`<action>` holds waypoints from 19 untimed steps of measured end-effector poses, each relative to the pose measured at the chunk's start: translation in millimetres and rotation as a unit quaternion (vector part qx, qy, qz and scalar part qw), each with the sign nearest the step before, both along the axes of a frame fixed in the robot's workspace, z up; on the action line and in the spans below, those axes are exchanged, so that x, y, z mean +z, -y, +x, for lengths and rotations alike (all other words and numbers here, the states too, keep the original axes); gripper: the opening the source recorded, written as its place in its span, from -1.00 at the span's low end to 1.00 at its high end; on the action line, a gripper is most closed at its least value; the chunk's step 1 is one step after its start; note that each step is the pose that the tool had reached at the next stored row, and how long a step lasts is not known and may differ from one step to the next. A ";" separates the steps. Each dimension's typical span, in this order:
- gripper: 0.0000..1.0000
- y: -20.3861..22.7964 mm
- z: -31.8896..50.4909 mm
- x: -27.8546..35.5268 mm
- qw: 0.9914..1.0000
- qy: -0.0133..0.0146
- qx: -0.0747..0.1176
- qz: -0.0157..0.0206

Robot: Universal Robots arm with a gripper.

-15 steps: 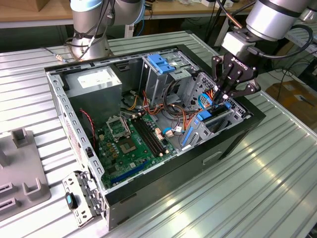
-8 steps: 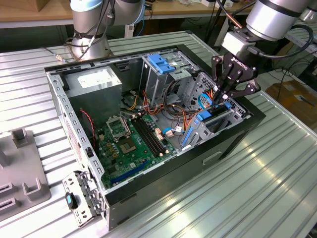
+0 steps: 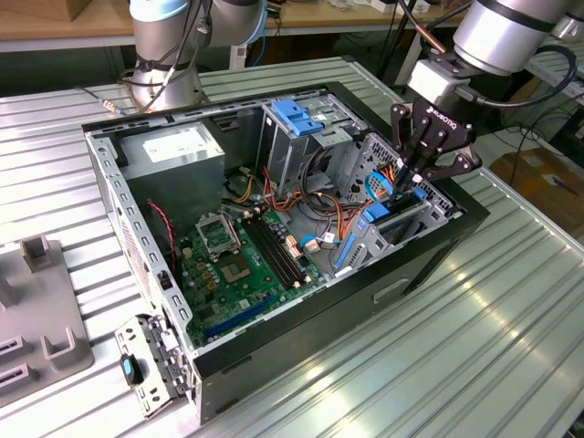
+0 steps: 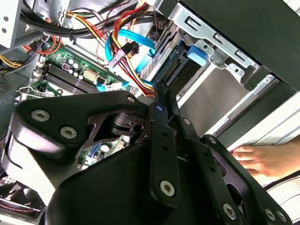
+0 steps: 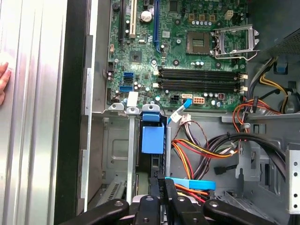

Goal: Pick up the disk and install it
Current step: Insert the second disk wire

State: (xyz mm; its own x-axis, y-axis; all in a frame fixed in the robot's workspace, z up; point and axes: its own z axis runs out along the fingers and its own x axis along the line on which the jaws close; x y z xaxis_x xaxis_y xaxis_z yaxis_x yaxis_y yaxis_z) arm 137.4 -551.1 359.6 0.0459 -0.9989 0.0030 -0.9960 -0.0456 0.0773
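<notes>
The open black metal computer case (image 3: 274, 347) lies on the ribbed metal surface (image 3: 511, 347). The blue-railed silver disk (image 3: 394, 215) sits in its bay, the black robot hand (image 3: 412, 175) directly above.

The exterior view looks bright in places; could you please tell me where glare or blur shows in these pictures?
In the exterior view, light glares off the ribbed metal table at the exterior view's right, while the case interior stays evenly lit. In the second wrist view, the claw body looms dark and soft-edged up close. In the first wrist view, the motherboard is sharp.
</notes>
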 end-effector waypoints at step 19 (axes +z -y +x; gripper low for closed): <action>-0.67 0.0 0.0 0.0 1.000 -0.006 0.000 0.000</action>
State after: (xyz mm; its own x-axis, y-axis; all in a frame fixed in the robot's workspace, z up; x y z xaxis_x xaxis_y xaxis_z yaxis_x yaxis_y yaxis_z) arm 137.4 -551.1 359.6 0.0460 -0.9989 0.0025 -0.9950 -0.0456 0.0888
